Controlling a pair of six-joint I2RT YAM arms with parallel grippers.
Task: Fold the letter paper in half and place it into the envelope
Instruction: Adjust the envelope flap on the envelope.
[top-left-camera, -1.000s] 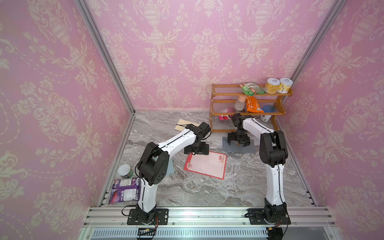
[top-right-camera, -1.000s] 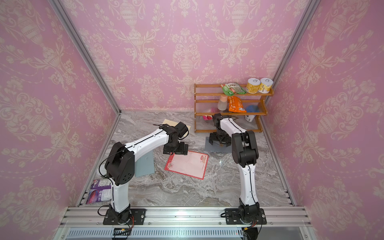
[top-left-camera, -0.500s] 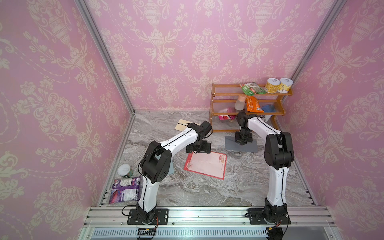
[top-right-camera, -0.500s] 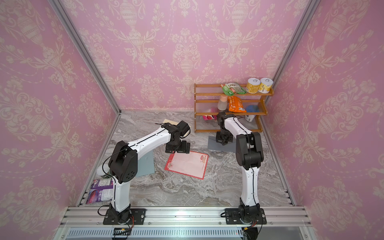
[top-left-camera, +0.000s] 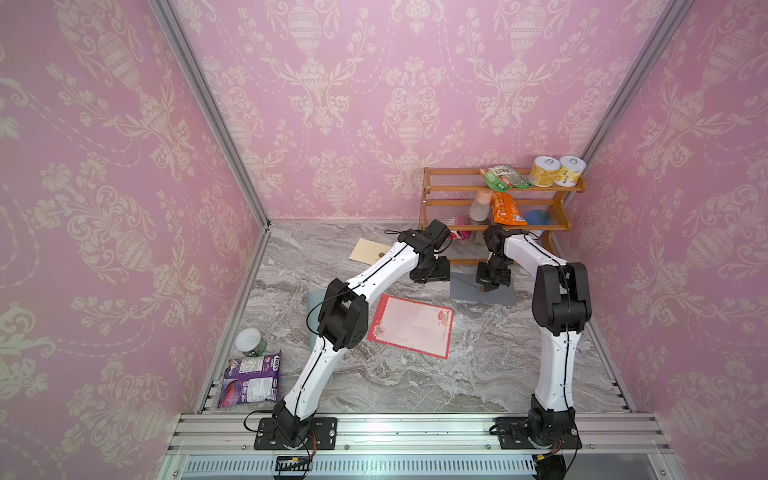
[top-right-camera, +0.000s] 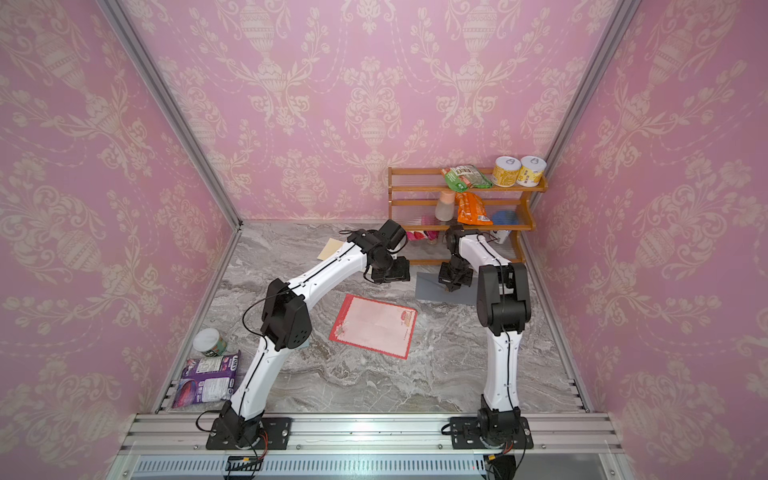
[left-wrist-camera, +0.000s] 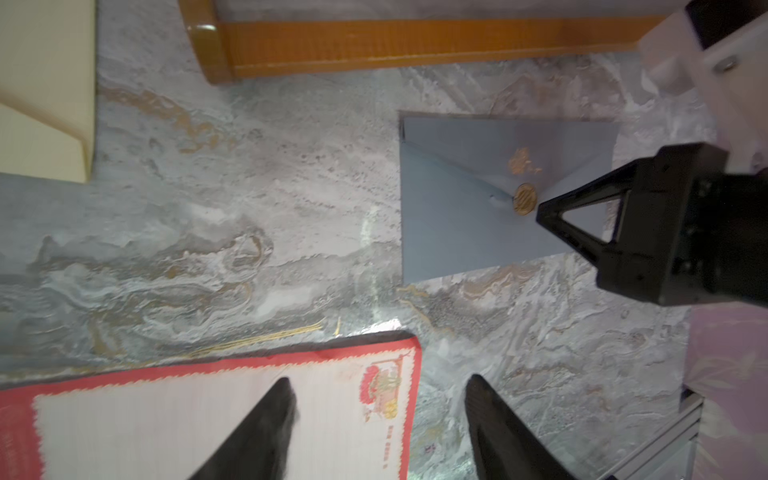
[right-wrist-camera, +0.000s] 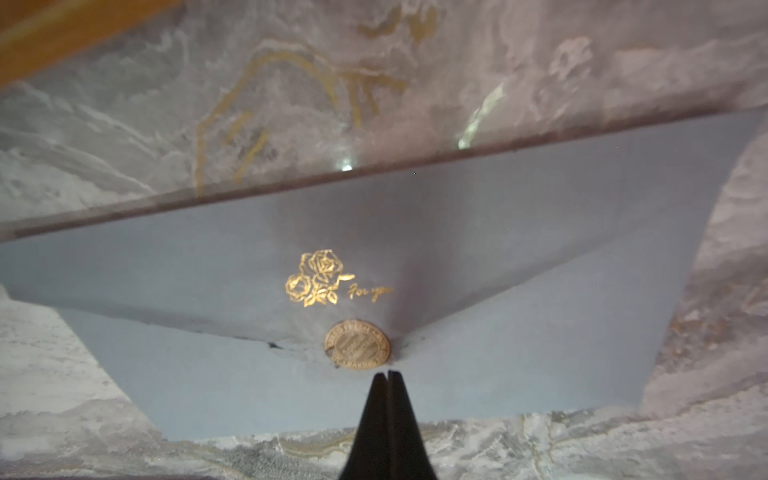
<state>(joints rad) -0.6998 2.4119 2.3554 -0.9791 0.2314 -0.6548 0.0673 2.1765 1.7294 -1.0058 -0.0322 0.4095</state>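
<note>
The letter paper (top-left-camera: 411, 326) (top-right-camera: 374, 326), pale pink with a red border, lies flat and unfolded mid-table. Behind it, in front of the shelf, rests the grey-blue envelope (top-left-camera: 467, 291) (top-right-camera: 428, 291) with a gold seal (right-wrist-camera: 357, 349) at its flap tip. My left gripper (top-left-camera: 430, 276) (left-wrist-camera: 378, 382) hovers open above the paper's far right corner (left-wrist-camera: 399, 365); one finger (left-wrist-camera: 266, 424) is over the sheet, nothing between the jaws. My right gripper (top-left-camera: 489, 286) (right-wrist-camera: 387, 374) is shut, its tips on the envelope (right-wrist-camera: 249, 374) right beside the seal.
A wooden shelf rack (top-left-camera: 498, 208) with cans and packets stands at the back right. A cream envelope (top-left-camera: 370, 251) lies at the back left. Another grey-blue envelope (top-left-camera: 313, 303) lies partly under my left arm. A can (top-left-camera: 250, 343) and a purple bag (top-left-camera: 249, 380) sit front left.
My left gripper has drifted back and to the right, off the paper's far edge. My right gripper has closed and settled onto the envelope by the seal.
</note>
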